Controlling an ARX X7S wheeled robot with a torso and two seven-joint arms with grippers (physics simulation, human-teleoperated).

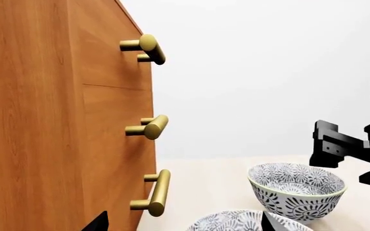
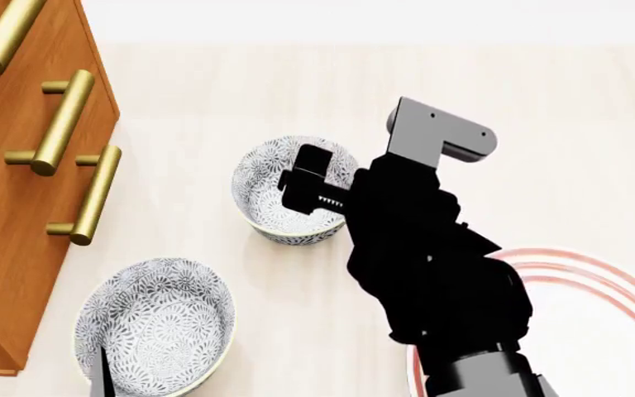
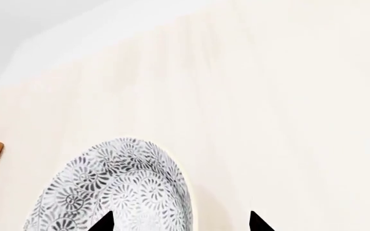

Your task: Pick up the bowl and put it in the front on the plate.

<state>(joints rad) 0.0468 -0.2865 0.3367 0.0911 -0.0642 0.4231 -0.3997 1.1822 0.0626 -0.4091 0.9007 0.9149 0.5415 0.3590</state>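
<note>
While our right gripper point(image 2: 308, 188) hovers spread and empty over the bowl point(image 2: 287, 201), nothing's lifted yet: grasp, carry and drop onto the plate point(image 2: 594, 289) to its right remain.

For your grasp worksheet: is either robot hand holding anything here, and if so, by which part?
Nothing is visibly held. The right hand hovers over the farther bowl, fingertips apart astride its rim; contact cannot be told. The left hand is over the nearer bowl.
</note>
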